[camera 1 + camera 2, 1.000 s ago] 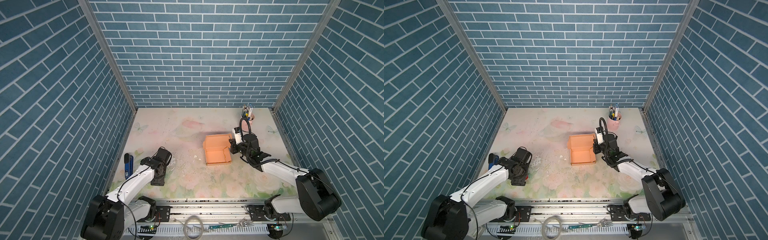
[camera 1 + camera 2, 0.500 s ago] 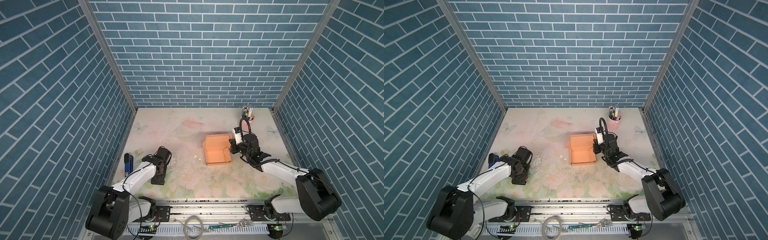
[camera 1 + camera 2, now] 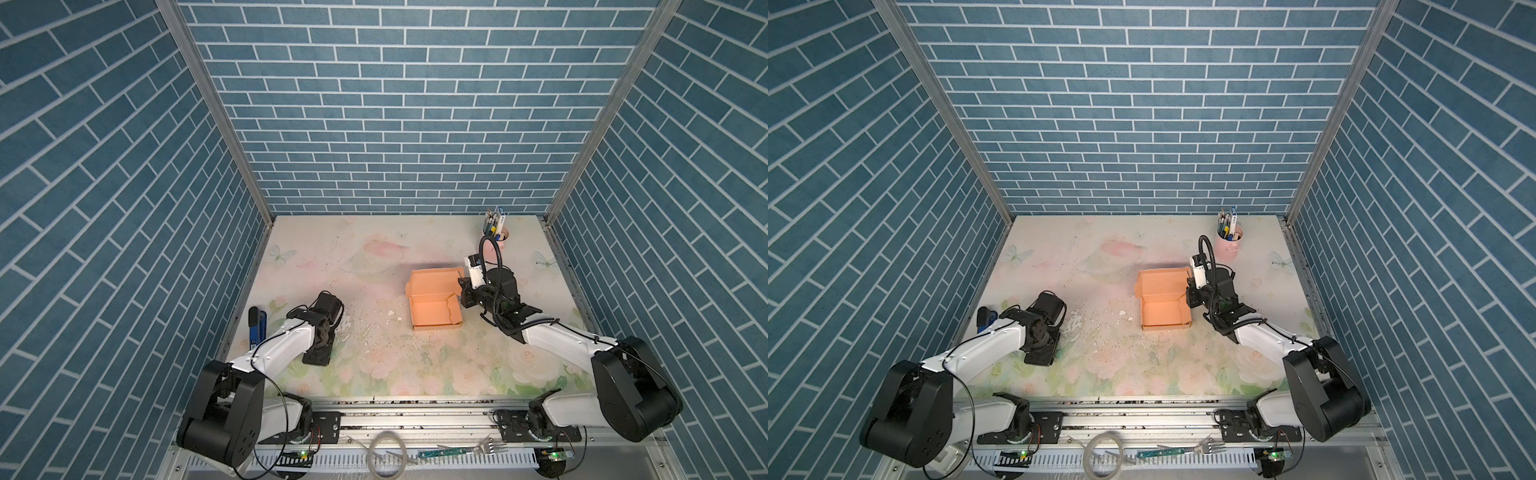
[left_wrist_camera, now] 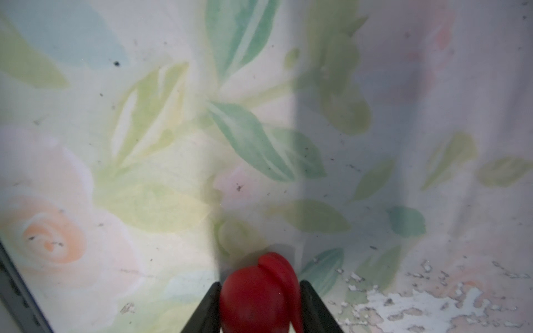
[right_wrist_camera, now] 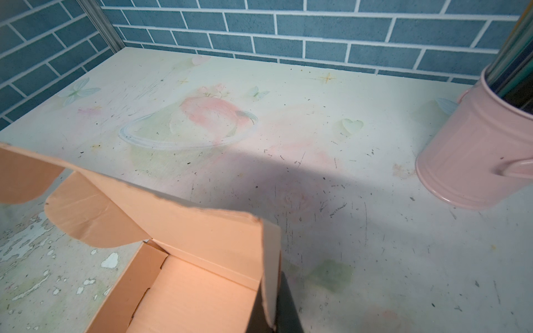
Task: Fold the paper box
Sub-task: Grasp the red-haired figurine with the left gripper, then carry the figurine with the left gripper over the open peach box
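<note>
- Floral bench [image 3: 374, 257], scuffed and flaking, closed in by blue brick walls [image 3: 395, 124].
- Left jaws, at 8 o'clock, grasp a red rounded lump [image 4: 253, 299].
- Right jaws, clenched on the right wall of the paper box [image 3: 434, 309] — open-topped, just toward 3 o'clock from centre.
- Blue tool [image 3: 255, 328] at 9 o'clock; pink cup [image 3: 1227, 249] of pens at 1 o'clock — apart from the box.

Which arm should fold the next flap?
Right. The right claw is shut on the paper box's right wall. The left claw is far off on the table's left side, clutching a red thing.
</note>
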